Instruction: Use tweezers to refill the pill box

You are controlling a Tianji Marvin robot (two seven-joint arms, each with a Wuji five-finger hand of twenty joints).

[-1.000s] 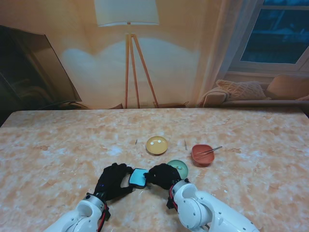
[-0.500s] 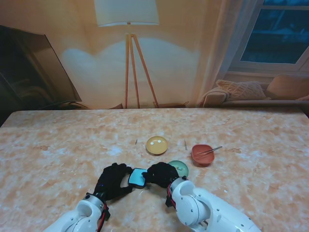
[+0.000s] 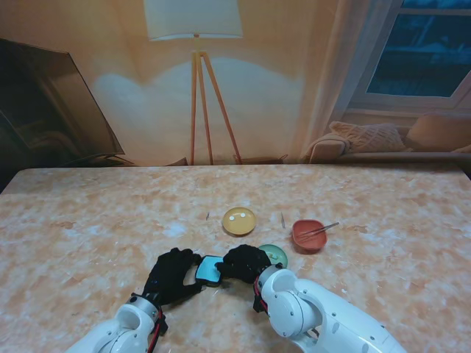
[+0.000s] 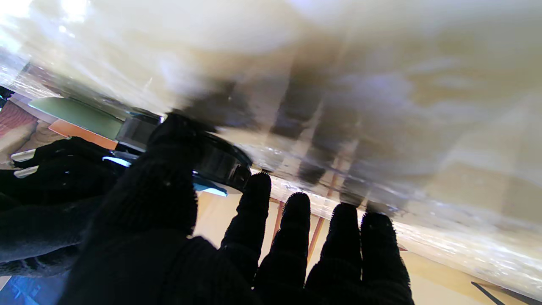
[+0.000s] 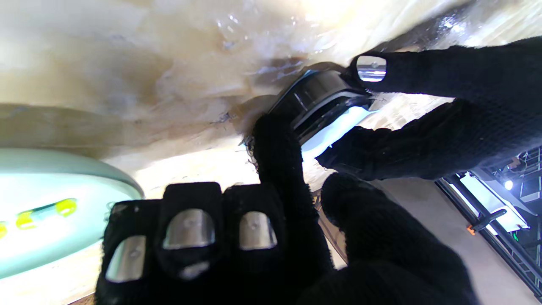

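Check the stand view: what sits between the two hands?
The blue pill box, gripped by the left hand and right hand from either side. Stand view shows it; both wrist views confirm.

The table point(image 3: 88, 220) is patterned in mottled beige and cream, like marble. Both hands, left point(image 3: 171, 274) and right point(image 3: 243, 263), are covered in black knit gloves, with silver metal pads on the right fingers point(image 5: 188, 228). A small rounded pill box point(image 3: 210, 270) with a bright blue lid is seen. A yellow round dish point(image 3: 239, 220) with white pills, a pale green dish point(image 3: 275, 254) and a red-orange bowl point(image 3: 307, 235) with silver tweezers point(image 3: 319, 230) are shown.
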